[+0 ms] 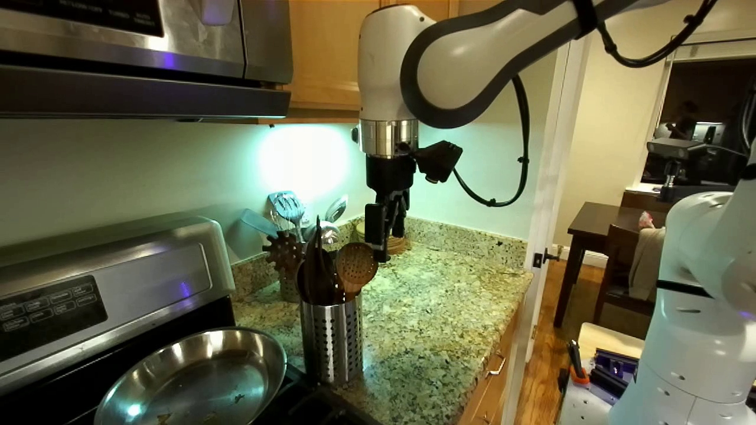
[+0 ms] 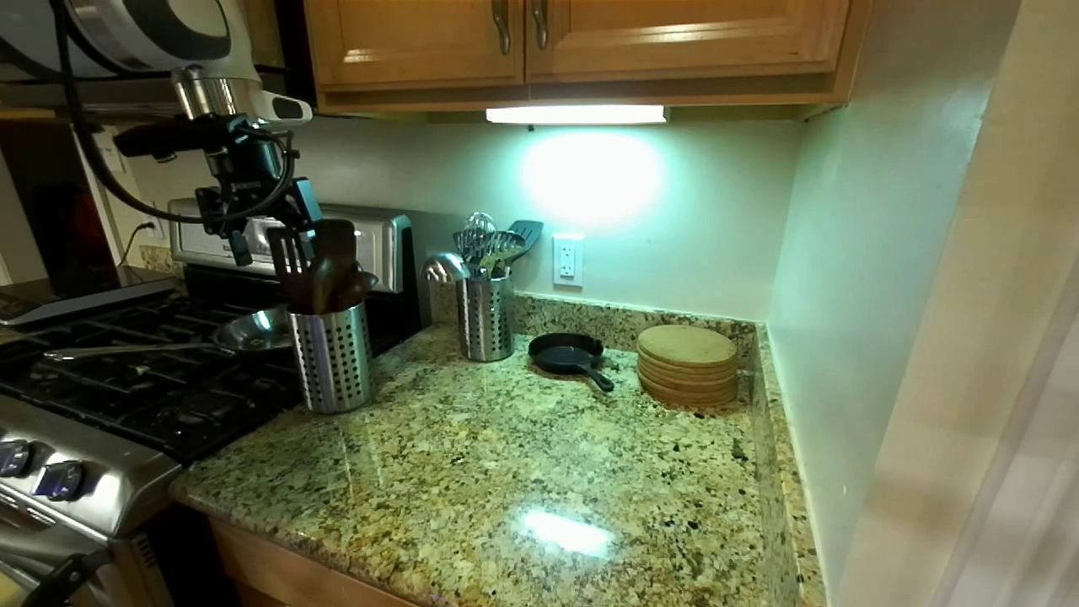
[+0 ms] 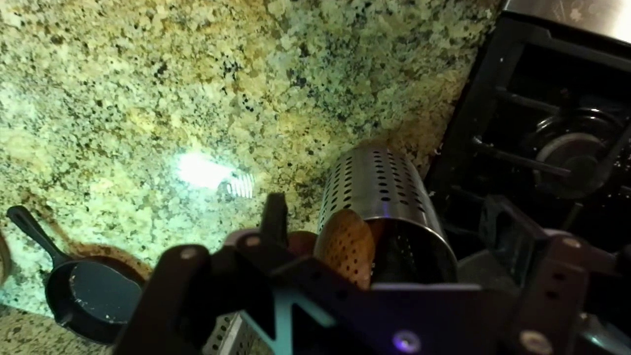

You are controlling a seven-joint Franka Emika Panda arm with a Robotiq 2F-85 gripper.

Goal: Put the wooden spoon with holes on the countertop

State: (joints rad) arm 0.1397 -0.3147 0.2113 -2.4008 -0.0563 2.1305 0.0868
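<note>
The wooden spoon with holes (image 1: 356, 265) stands head up in the perforated steel canister (image 1: 332, 342). It leans at the rim beside other dark wooden utensils (image 1: 319, 274). In the wrist view the spoon's holed head (image 3: 346, 244) sits at the rim of the canister (image 3: 387, 185), between the fingers and nearer the left one. My gripper (image 3: 392, 222) is open and empty, pointing down above the canister. It also shows in both exterior views (image 1: 385, 236) (image 2: 274, 232). In an exterior view I can pick out the holed spoon among the utensils. The granite countertop (image 2: 506, 472) lies under the canister.
The black stove (image 2: 143, 371) adjoins the countertop and holds a steel pan (image 1: 195, 378). Another utensil canister (image 2: 486, 320), a small black skillet (image 2: 566, 354) and a stack of round boards (image 2: 687, 371) stand at the back. A microwave (image 1: 177, 88) and cabinets (image 2: 421, 42) hang above.
</note>
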